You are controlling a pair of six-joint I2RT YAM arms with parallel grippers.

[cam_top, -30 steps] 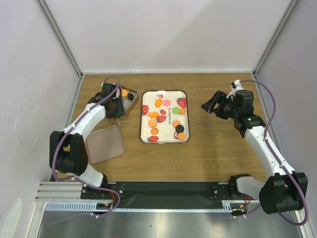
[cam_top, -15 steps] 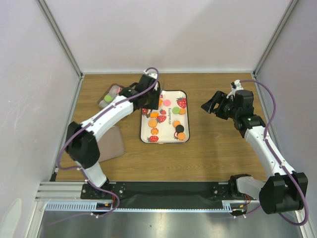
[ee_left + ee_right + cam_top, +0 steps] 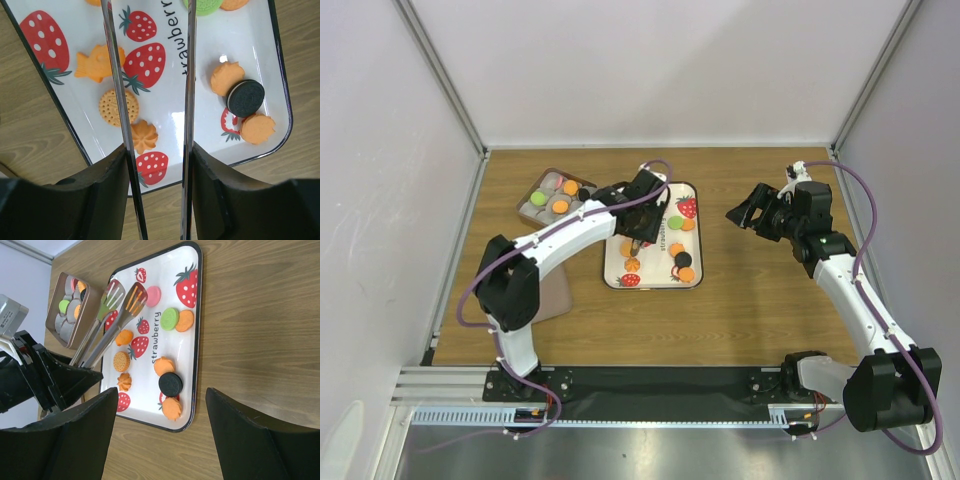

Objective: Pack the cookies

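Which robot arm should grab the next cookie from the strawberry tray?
Probably left. The left gripper holds the tongs just above the cookies on the tray; the right gripper is open, empty and off to the side.

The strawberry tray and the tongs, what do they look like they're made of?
The tray looks like glossy white enamelled metal or melamine with a dark rim; light glares off its surface. The tongs look like polished steel, with thin, mirror-bright blades.

White strawberry-print tray [image 3: 210, 125], orange cookies [image 3: 226, 78]
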